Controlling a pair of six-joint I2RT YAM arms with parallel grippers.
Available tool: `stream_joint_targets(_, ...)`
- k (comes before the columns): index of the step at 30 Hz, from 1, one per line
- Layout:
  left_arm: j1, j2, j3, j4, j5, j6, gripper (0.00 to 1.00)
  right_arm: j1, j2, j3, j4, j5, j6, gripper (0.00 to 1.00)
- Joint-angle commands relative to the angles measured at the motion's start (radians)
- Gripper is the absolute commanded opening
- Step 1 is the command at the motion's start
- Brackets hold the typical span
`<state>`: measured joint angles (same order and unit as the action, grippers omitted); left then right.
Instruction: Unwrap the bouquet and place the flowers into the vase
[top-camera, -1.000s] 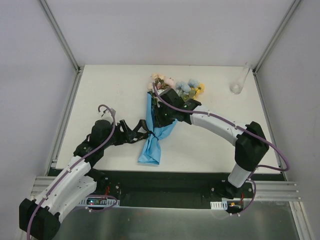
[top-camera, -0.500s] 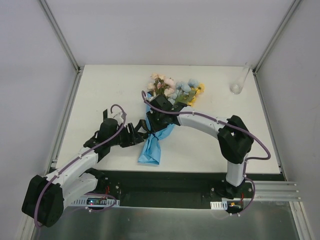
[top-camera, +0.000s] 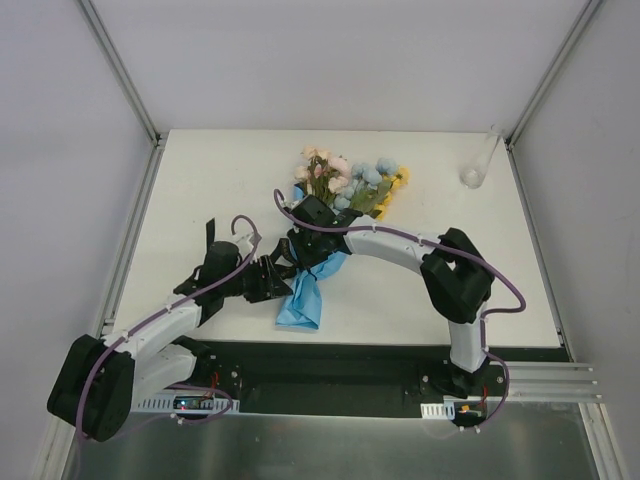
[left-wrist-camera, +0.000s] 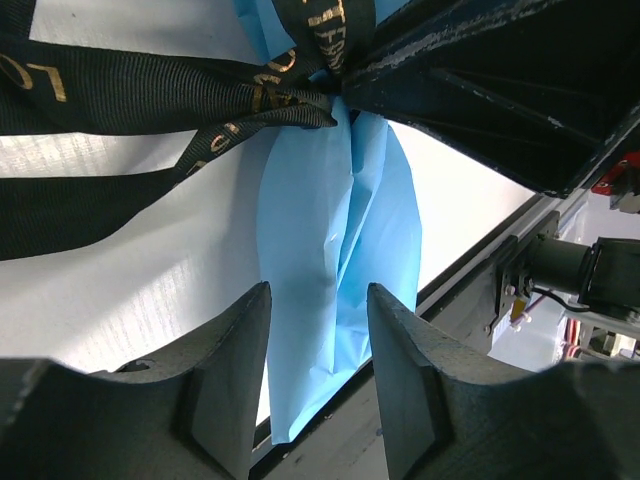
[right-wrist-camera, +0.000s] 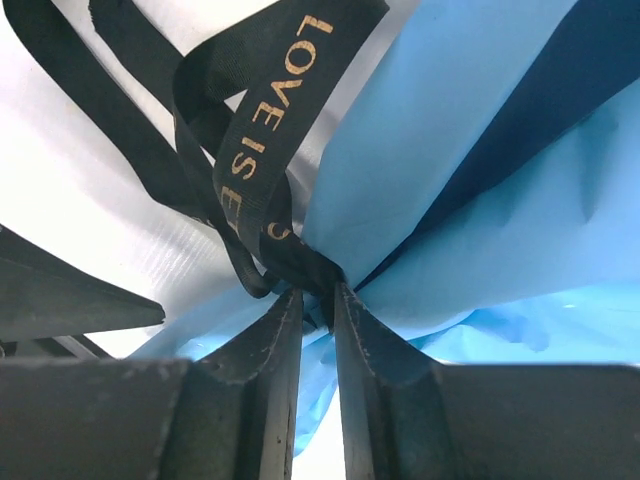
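Bouquet (top-camera: 303, 296) lies flat on the white table (top-camera: 200, 180), near centre, with its tail toward the near edge. Blue paper (left-wrist-camera: 330, 260) cone is creased and cinched at the waist by a black ribbon (right-wrist-camera: 268, 110) with gold lettering, knot tied. Flowers (top-camera: 345, 178), pink, cream, pale blue and yellow, fan out at the far end. Vase (top-camera: 478, 165), clear glass, is in the far right corner, well apart.

Left gripper (left-wrist-camera: 320, 300) jaws apart, straddling the blue paper (left-wrist-camera: 340, 200) tail below the ribbon (left-wrist-camera: 130, 95) knot. Paper is cinched at the knot and widens below it. Black ribbon loops with gold lettering run left of the knot. Right gripper (left-wrist-camera: 375, 80) touches the knot from the right. White table (left-wrist-camera: 120, 290) underneath.
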<state>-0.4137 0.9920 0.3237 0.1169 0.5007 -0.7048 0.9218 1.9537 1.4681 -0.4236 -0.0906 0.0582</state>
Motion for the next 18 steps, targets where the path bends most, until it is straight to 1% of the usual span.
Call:
stream_joint_targets(1, -0.013, 0.017, -0.008, 0.064, 0.048, -0.01, 0.42, 0.003, -0.021, 0.037, -0.014, 0.057, -0.026, 0.23)
stream_joint_targets(7, -0.017, 0.049, -0.008, 0.072, 0.059, -0.001, 0.41, 0.011, -0.042, 0.026, -0.043, 0.137, -0.049, 0.26)
stream_joint_targets(12, -0.019, 0.073, -0.026, 0.101, 0.067, -0.005, 0.33, 0.009, -0.058, 0.02, -0.046, 0.161, -0.052, 0.28)
stream_joint_targets(16, -0.019, 0.071, -0.037, 0.107, 0.067, -0.009, 0.29, 0.011, -0.111, 0.002, -0.023, 0.146, -0.054, 0.3)
stream_joint_targets(18, -0.019, 0.068, -0.04, 0.113, 0.064, -0.009, 0.28, 0.008, -0.127, -0.006, -0.017, 0.166, -0.052, 0.31)
